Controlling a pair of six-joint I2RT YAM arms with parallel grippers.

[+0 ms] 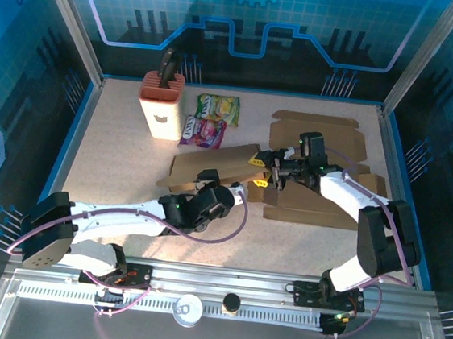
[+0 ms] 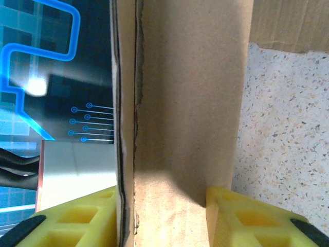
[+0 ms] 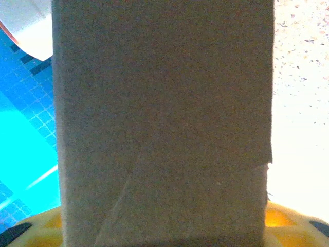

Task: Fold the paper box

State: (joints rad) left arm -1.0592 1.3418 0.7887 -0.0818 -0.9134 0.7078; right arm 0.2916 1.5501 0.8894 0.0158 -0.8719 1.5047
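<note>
The brown paper box point(image 1: 315, 134) lies partly flat on the speckled table, and one long wall point(image 1: 211, 164) is lifted and leans toward the left. At the near end of that wall is my left gripper point(image 1: 239, 192). In the left wrist view its yellow fingers point(image 2: 77, 218) are on both sides of a doubled cardboard strip point(image 2: 185, 103), and the left gripper point(image 2: 162, 221) is part open around it. My right gripper point(image 1: 265, 172) holds the wall's right end. Seen from the right wrist, a cardboard panel point(image 3: 162, 118) spans the whole gap of the right gripper point(image 3: 162, 229).
A cream and orange holder point(image 1: 161, 102) with black handles stands at the back left. Two candy bags point(image 1: 217, 108) point(image 1: 202, 132) lie beside it, close to the lifted wall. Blue side walls and metal posts enclose the table. A tape roll point(image 1: 187, 309) sits on the front rail.
</note>
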